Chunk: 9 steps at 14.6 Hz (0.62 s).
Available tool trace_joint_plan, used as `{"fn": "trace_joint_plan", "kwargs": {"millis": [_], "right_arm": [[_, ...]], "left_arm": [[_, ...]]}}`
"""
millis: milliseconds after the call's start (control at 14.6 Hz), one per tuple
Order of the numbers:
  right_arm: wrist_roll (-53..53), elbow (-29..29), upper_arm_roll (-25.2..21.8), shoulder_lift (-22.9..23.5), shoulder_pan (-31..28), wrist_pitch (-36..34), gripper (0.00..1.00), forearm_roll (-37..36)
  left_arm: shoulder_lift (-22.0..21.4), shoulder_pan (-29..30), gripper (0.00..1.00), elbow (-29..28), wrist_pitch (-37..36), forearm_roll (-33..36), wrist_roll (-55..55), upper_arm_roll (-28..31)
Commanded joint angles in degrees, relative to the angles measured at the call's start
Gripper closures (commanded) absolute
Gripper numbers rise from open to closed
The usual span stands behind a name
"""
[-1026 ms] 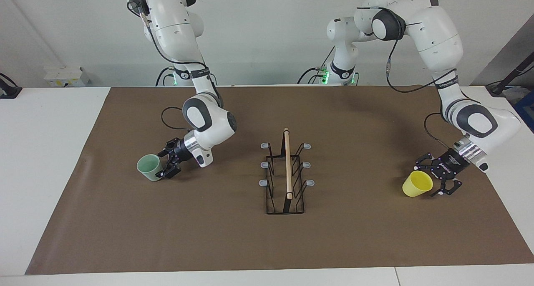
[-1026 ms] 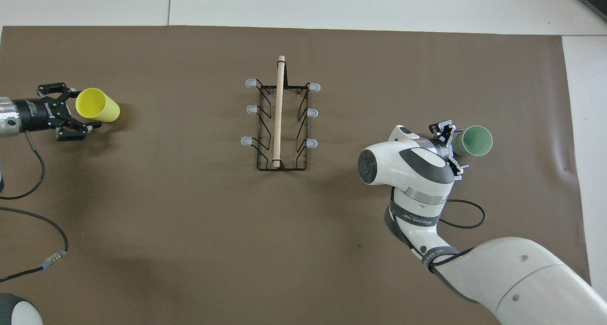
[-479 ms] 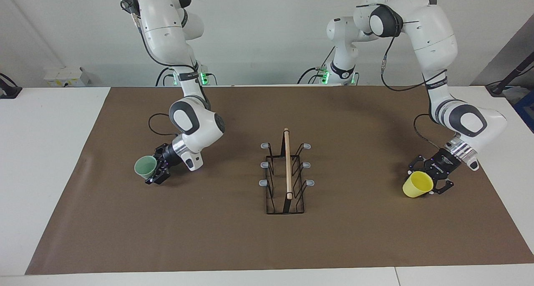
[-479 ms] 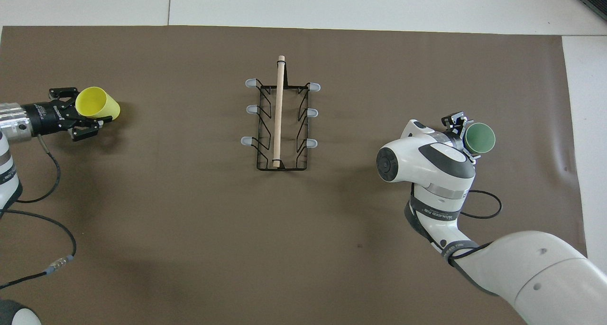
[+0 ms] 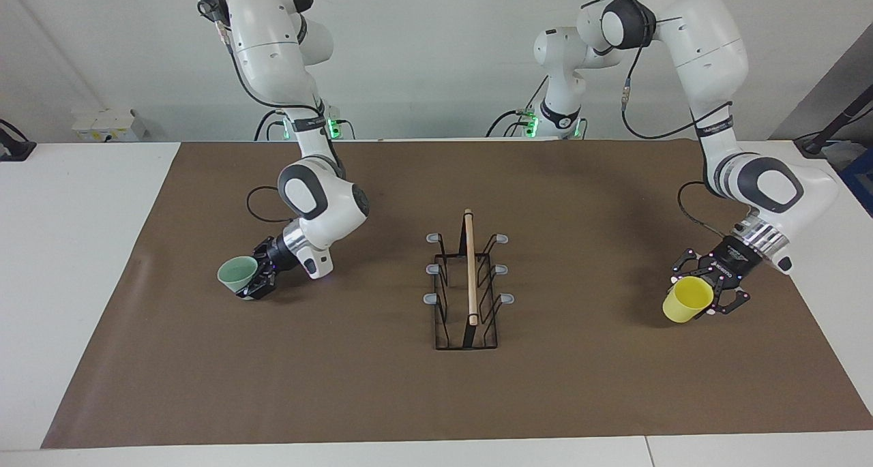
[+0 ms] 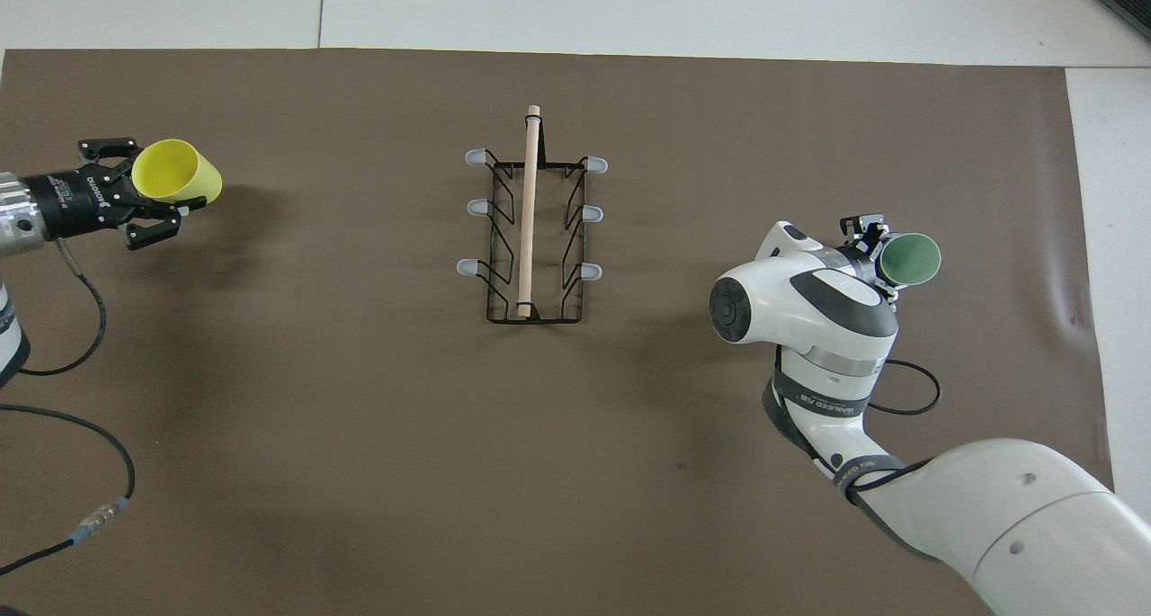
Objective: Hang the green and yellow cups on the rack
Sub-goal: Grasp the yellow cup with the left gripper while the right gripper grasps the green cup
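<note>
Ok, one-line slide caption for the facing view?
Left gripper shut on the yellow cup, right gripper shut on the green cup, the rack between them bare.

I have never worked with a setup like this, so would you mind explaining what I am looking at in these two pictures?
These are two white robot arms at a table covered by a brown mat, photographed at one moment from two cameras. One camera faces the robots from across the table, so their bases stand at the top of that picture. The other looks steeply down from above the robots' own end, so the arms enter from the left edge and the lower right corner.

In the middle of the mat stands a black wire rack with a light wooden rod on top and grey-tipped pegs along both sides.

Each arm ends in a black two-finger gripper. The left gripper is shut on a bright yellow plastic cup, tilted on its side. The right gripper is shut on a pale mint green plastic cup. Neither cup hangs on the rack yet.
</note>
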Motion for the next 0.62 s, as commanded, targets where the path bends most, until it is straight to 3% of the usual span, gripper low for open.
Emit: {"fn": "trace_joint_plan", "kwargs": {"millis": [0,342,547], "right_arm": [[-0.18,3.95,0.53,-0.73,1.7,-1.62,1.0,6.36],[-2.37,10.29,0.79,-1.61,1.45,-3.9,1.0,26.83],[-2.82,12.67,0.79,-3.97,0.83,-2.51,1.0,35.09]], "left_arm": [[-5.82,-2.03,1.0,-3.0,1.44,5.6,0.52,0.47],[-14.08,-4.41,1.0,-4.06,1.35,21.41,0.25,0.3],[-15.68,-5.47,1.0,-2.83,1.53,30.2,0.25,-2.5]]}}
